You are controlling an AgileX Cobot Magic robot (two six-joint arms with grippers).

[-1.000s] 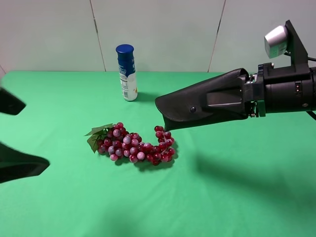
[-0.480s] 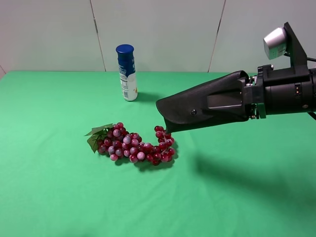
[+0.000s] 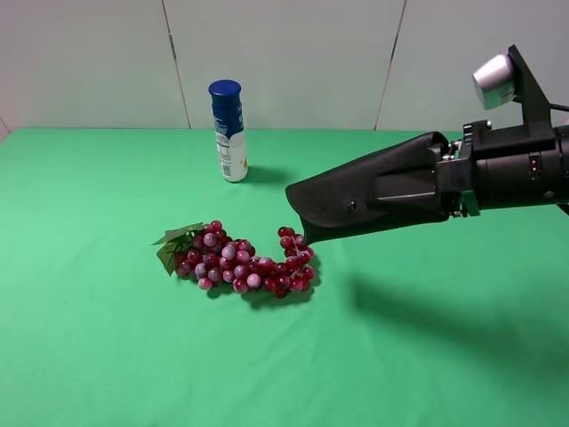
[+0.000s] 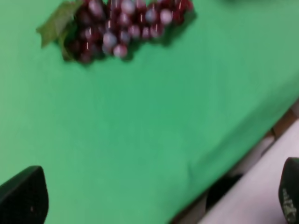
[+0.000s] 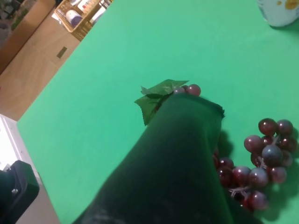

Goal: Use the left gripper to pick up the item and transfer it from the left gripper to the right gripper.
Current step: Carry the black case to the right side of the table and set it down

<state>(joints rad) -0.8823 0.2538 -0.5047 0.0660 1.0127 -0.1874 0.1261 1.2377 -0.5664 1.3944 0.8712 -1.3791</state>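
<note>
The item, a black glasses case (image 3: 364, 200), hangs tilted above the green table, its free end over the grape bunch. My right gripper (image 3: 444, 182) is shut on the case's right end, reaching in from the right edge. In the right wrist view the case (image 5: 173, 158) fills the lower middle and hides the jaws. My left gripper (image 4: 156, 196) is out of the exterior high view. In the left wrist view its two black fingertips (image 4: 23, 198) stand far apart, open and empty, above the table's front edge.
A red grape bunch (image 3: 240, 260) with green leaves lies mid-table, also seen as grapes (image 4: 121, 23) and grapes (image 5: 261, 163). A blue-capped bottle (image 3: 228, 131) stands at the back. Off the table lie a wooden floor and a basket (image 5: 81, 16).
The left gripper's fingers, at the left edge a second ago, have left the exterior high view. The right gripper and case have barely moved.
</note>
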